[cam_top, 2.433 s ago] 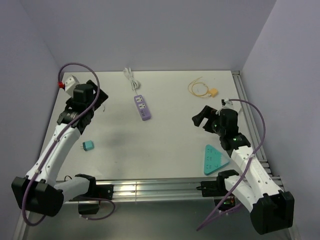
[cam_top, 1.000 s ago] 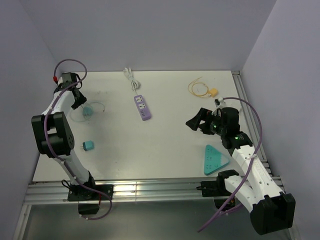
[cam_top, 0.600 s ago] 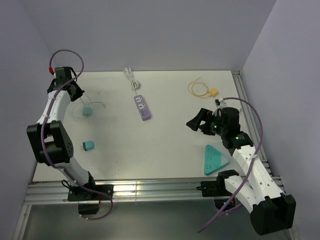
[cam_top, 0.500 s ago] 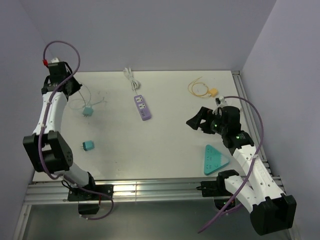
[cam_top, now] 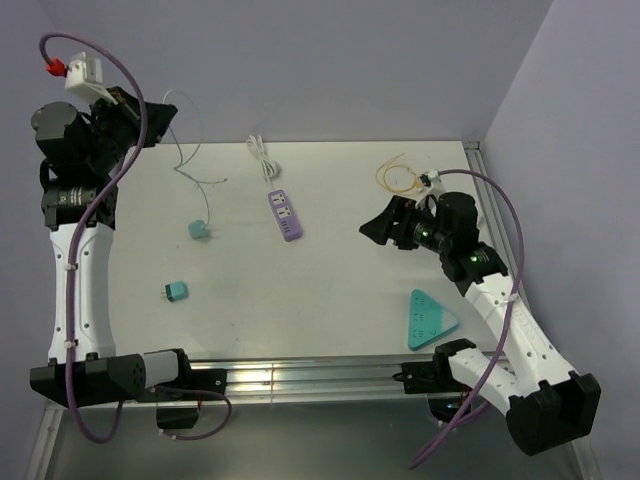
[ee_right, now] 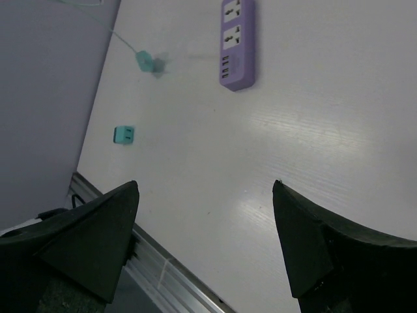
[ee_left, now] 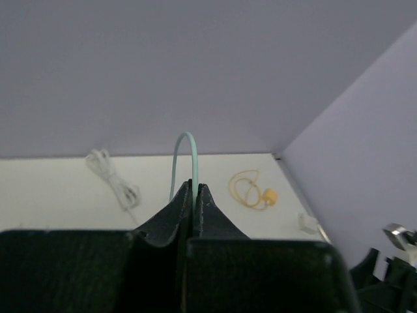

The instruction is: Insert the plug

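On the white table [cam_top: 330,280] the plug [ee_left: 268,195] is not yet inserted, a teal cable [ee_left: 186,135] is pinched in the closed left gripper [ee_left: 193,186], and the right gripper [ee_right: 205,189] is spread open, empty.

Illumination is diffuse, even and overhead; shadows are faint. Top view: glare on the aluminium rail [cam_top: 250,376] at 6 o'clock. Right wrist view: a sheen streaks the table [ee_right: 313,140] at 3 o'clock; the right gripper's fingers [ee_right: 85,235] are dark and soft-focused. Left wrist view: the foreground at 6 o'clock is underexposed.
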`<state>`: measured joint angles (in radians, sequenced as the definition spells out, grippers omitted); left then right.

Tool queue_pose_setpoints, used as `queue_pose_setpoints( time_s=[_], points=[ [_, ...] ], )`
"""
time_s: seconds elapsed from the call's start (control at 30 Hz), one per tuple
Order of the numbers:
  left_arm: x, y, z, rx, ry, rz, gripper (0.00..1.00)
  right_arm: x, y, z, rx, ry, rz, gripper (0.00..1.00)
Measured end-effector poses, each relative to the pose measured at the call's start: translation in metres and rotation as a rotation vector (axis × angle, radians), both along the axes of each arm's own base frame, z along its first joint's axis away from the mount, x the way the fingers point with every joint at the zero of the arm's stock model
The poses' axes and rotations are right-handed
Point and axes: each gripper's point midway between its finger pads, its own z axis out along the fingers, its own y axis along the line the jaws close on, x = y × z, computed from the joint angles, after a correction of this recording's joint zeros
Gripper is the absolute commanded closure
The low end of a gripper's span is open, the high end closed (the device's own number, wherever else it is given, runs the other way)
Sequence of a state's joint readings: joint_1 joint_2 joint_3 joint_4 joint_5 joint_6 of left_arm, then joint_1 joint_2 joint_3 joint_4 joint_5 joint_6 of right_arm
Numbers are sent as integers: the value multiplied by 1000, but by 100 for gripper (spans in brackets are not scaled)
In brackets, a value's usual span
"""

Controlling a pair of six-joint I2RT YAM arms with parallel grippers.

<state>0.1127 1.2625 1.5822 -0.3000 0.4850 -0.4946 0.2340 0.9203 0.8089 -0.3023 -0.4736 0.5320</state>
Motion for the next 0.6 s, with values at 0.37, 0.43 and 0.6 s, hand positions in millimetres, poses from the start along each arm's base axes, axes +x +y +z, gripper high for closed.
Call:
queue_pose_setpoints(
  time_s=[0.37,0.43,0.6],
  points=[
    [-75,-47,125,-155,-379,-264,100,-8,69,26,-17,-63,222,12],
    [-84,-54,137,-185,-408,-302,100,-13,80,24,-32,-74,252,12],
    [-105,-79,158,-243,-450,-433,100,-21,99,22,-73,-112,324,12]
  ],
)
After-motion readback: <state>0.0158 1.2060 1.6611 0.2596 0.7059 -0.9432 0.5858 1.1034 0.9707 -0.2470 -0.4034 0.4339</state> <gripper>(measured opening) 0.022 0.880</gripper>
